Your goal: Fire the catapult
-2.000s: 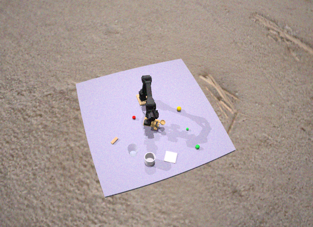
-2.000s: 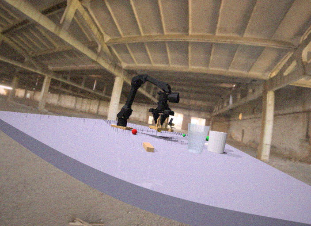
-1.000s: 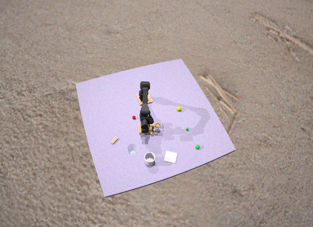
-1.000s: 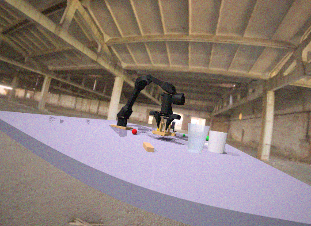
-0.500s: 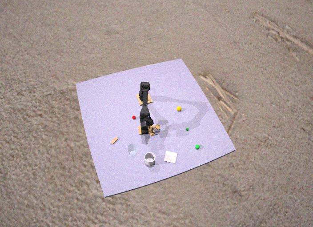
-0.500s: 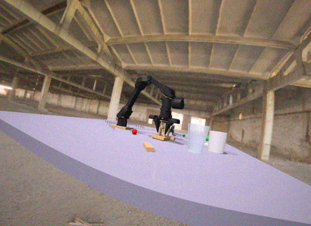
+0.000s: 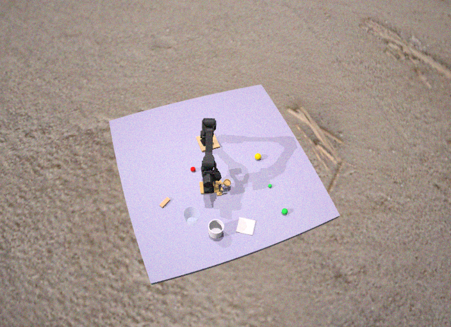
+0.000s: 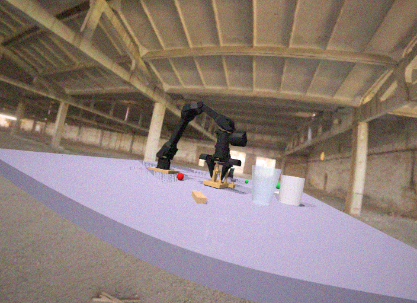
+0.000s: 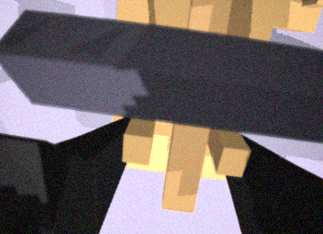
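The wooden catapult stands upright on the mat, partly hidden under my arm in the top view. My gripper points down and is shut on the catapult's upright frame, with one finger at each side. The catapult's round cup shows no ball in it. The white mug stands upright near the front edge. A red ball, a yellow ball, a green ball and a smaller green ball lie on the mat.
A clear glass stands beside the mug, on the catapult's side. A flat white tile lies on the mug's other side. A small wooden block lies farther left.
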Robot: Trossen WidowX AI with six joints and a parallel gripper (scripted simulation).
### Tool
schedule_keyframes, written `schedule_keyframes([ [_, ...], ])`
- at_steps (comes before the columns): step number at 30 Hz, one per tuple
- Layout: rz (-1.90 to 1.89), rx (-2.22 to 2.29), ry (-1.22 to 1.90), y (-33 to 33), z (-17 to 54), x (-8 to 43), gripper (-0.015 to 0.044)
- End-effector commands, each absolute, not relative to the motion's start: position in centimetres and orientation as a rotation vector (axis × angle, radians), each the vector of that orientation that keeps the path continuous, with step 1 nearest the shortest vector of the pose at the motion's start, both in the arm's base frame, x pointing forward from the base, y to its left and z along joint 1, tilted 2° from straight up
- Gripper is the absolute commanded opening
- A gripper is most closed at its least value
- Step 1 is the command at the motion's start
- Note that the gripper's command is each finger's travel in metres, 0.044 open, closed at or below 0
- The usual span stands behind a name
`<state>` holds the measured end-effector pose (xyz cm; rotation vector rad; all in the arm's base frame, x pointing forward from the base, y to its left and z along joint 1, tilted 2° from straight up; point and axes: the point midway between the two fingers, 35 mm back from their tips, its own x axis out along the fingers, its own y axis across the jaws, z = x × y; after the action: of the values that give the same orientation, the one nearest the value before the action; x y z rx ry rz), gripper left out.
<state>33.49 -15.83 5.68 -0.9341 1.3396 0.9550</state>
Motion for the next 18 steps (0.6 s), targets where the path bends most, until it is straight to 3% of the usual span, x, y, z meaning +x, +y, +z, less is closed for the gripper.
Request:
schedule_keyframes([
  [1, 0.954, -0.934, 1.34, -15.8, 5.8, 33.5, 0.0263],
  [8, 0.954, -0.934, 1.34, -16.0, 7.9, 33.8, 0.044],
  [14, 0.956, -0.933, 1.341, -16.0, 15.5, 33.3, 0.044],
  [18, 0.952, -0.93, 1.342, -16.1, 14.0, 33.6, 0.044],
])
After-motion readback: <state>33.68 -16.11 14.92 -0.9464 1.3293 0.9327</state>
